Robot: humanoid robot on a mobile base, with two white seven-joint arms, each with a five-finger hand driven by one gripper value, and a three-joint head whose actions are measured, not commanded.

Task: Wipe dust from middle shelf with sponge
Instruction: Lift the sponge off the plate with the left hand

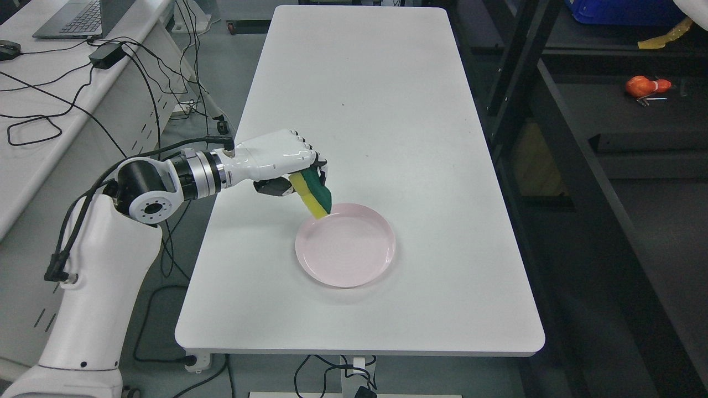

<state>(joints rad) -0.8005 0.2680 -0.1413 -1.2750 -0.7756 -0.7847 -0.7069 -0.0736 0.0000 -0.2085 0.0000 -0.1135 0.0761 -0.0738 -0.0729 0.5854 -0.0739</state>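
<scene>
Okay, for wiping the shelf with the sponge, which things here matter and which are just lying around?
Belong to the job:
- sponge, yellow and green, held in the left hand
- dark shelf at the right

Just lying about:
- pink plate on the white table
- laptop and cables on the left desk
- orange object on the shelf

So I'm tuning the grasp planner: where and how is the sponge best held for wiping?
By its upper end, from the left, as the left robot hand holds it now. The sponge hangs tilted, its lower end free at the pink plate's rim.
</scene>
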